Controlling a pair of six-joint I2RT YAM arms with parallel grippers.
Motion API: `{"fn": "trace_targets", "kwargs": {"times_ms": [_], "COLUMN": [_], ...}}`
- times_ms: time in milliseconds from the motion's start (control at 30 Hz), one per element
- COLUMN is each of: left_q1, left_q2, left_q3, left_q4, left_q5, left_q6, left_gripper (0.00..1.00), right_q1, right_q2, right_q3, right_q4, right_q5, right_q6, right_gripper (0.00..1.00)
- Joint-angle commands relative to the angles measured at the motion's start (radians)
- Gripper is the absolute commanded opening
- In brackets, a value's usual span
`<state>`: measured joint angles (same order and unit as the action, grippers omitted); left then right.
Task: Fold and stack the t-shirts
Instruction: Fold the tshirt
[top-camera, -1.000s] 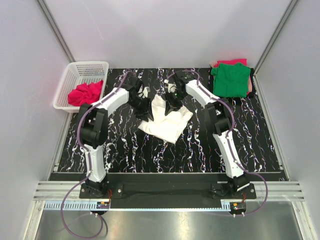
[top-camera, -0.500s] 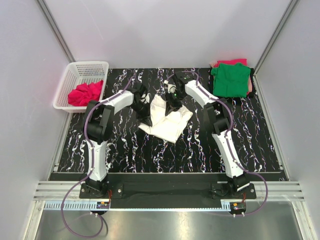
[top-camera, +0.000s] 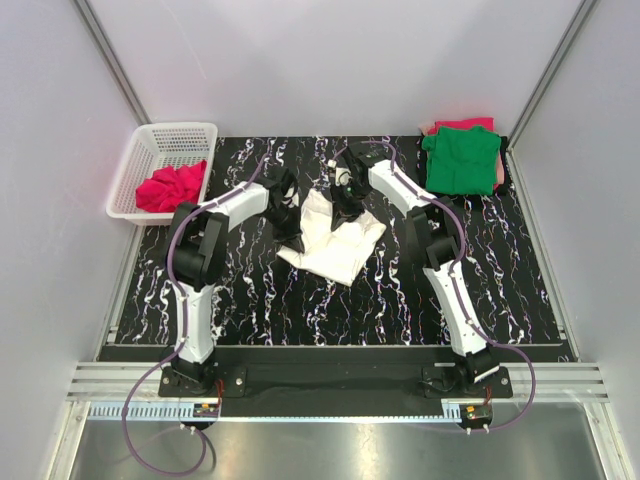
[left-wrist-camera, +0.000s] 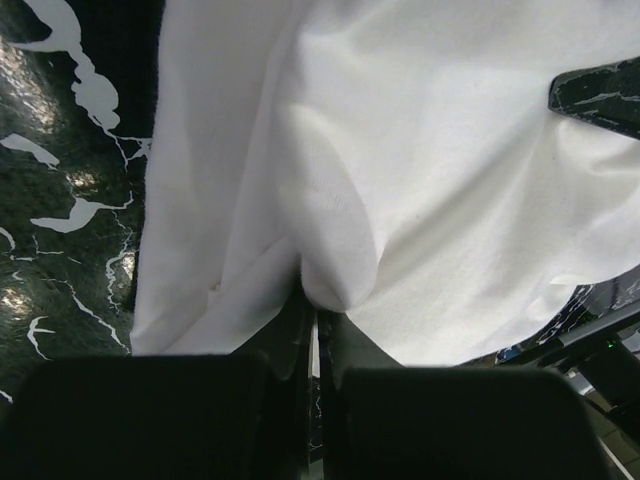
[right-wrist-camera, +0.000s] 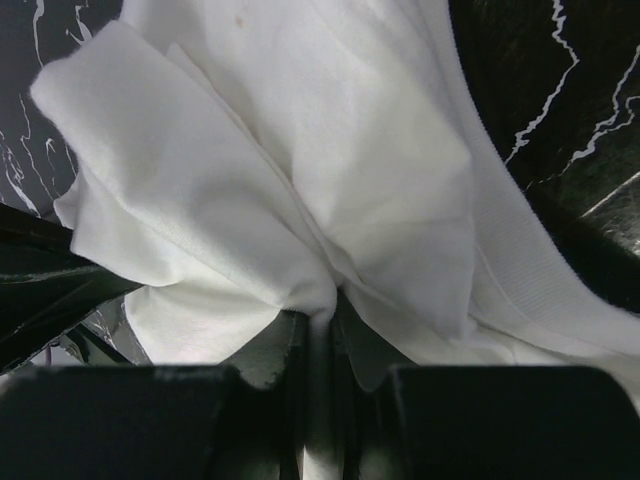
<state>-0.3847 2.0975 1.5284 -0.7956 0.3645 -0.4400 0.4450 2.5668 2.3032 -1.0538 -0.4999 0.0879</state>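
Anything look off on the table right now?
Only the white t-shirt: it lies skewed to the table edges, bunched where the left gripper pinches it near its left corner and the right gripper near its middle. Nothing looks torn or spilled.

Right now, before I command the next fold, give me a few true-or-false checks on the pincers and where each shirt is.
1. The left pincer is shut on a pinch of the white t-shirt. True.
2. The right pincer is open and clear of cloth. False: it is shut on a bunched fold of the white t-shirt.
3. The green t-shirt lies in the basket. False: it lies folded at the far right corner of the table; the basket holds a crumpled pinkish-red t-shirt.
4. The white t-shirt is mid-table, between the two arms. True.
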Motion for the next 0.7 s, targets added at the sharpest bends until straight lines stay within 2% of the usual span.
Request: {"fn": "trace_targets", "kwargs": {"times_ms": [0,233,667], "left_q1": [-0.005,-0.005,-0.008], "left_q2": [0.053,0.041,0.004], "left_q3": [-0.079,-0.086,-0.12], "left_q4": [-0.036,-0.036,-0.037], "left_q5": [-0.177,-0.182,-0.208], "left_q6": [0.03,0.037,0.041], "left_gripper": [0.0,0.0,0.0], "right_q1": [-0.011,-0.026,-0.049], "right_q2": [-0.051,-0.117,-0.131], "right_q3": [0.021,0.005,-0.025], "right_q4": [0.015,0.02,0.026], "right_q5": [0.145,0.199,0.314], "right_q6": [-0.013,-0.017,-0.028], "right_gripper": [0.0,0.0,0.0]}}
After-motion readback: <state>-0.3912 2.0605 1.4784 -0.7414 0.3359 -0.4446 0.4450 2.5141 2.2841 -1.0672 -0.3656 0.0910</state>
